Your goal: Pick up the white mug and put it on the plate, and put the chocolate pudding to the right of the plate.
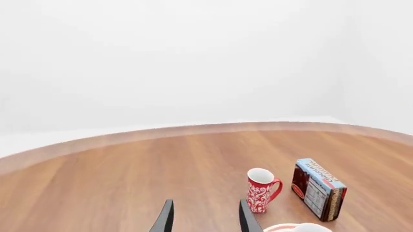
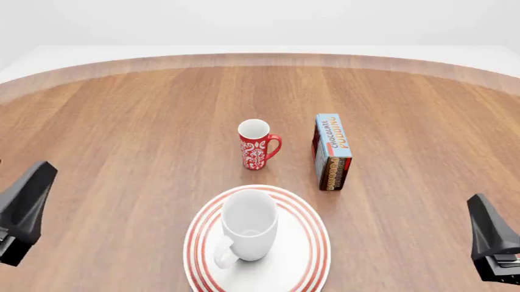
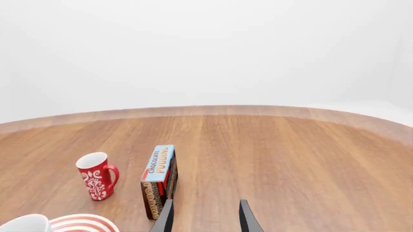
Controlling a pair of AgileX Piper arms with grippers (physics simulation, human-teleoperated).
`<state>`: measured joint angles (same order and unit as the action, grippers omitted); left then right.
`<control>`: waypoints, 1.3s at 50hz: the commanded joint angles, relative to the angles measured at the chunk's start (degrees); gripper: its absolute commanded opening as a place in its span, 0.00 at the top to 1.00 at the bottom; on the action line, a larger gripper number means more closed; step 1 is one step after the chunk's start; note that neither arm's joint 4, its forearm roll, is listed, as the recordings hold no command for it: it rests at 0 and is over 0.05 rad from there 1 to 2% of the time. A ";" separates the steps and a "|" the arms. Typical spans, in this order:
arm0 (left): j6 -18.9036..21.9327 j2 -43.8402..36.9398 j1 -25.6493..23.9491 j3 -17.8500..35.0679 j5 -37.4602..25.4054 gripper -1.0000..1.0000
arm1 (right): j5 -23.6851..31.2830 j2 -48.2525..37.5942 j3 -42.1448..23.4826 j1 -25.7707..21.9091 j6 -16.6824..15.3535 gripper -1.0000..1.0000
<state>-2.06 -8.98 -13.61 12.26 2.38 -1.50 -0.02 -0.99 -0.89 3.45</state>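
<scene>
Left wrist view: the left gripper shows two dark fingers at the bottom centre, spread apart with nothing between them. To their right stands the red mug, and further right the pudding, upright with its label side turned toward the camera. A sliver of the plate and the white mug peeks in at the bottom edge.

Front view: the white mug sits upright on the plate at lower centre, handle toward the lower left, so that part looks done. The pudding stands above and slightly right of the plate, close beside the red mug. It is a tall, narrow carton, blue face up, brown sides. Both arms hang at the lower corners, well apart from everything.

Right wrist view: the right gripper has its fingers apart and empty at the bottom centre, the pudding just left of them, the red mug further left, and the plate with the white mug in the lower left corner.

Risks, as I judge them: the narrow carton could topple if nudged off-centre, a wide approach could knock the red mug, and setting it down too close could bump the plate.
</scene>
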 commanded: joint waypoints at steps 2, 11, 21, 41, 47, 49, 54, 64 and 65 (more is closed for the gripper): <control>-3.00 6.51 6.60 -5.97 2.08 0.00 | 0.01 0.00 0.01 -0.02 -0.18 0.00; -4.48 6.90 11.67 -11.01 6.57 0.00 | -0.01 0.00 0.01 0.00 -0.45 0.00; -5.00 7.71 13.53 -12.24 7.18 0.00 | -0.04 0.00 0.05 -0.03 -0.74 0.00; -5.47 8.70 12.73 -12.25 6.84 0.00 | 0.20 0.00 0.04 0.10 -1.40 0.00; -5.24 8.58 12.55 -12.25 6.77 0.00 | 0.21 0.00 -0.01 0.33 -1.20 0.00; -5.09 8.52 12.46 -12.25 6.81 0.00 | 0.29 0.00 -0.03 0.47 -1.18 0.00; -4.88 8.50 11.98 -12.25 6.77 0.00 | 1.08 -0.02 -0.07 0.72 -2.02 0.00; -5.15 8.80 11.41 -12.25 6.68 0.00 | 1.35 -1.22 -0.52 1.07 -2.48 0.00; -5.13 8.76 11.31 -12.25 6.72 0.00 | 1.02 -1.86 -0.70 0.96 -2.72 0.00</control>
<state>-7.12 -0.33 -1.77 0.04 9.10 -0.35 -0.45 -1.23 -0.16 1.40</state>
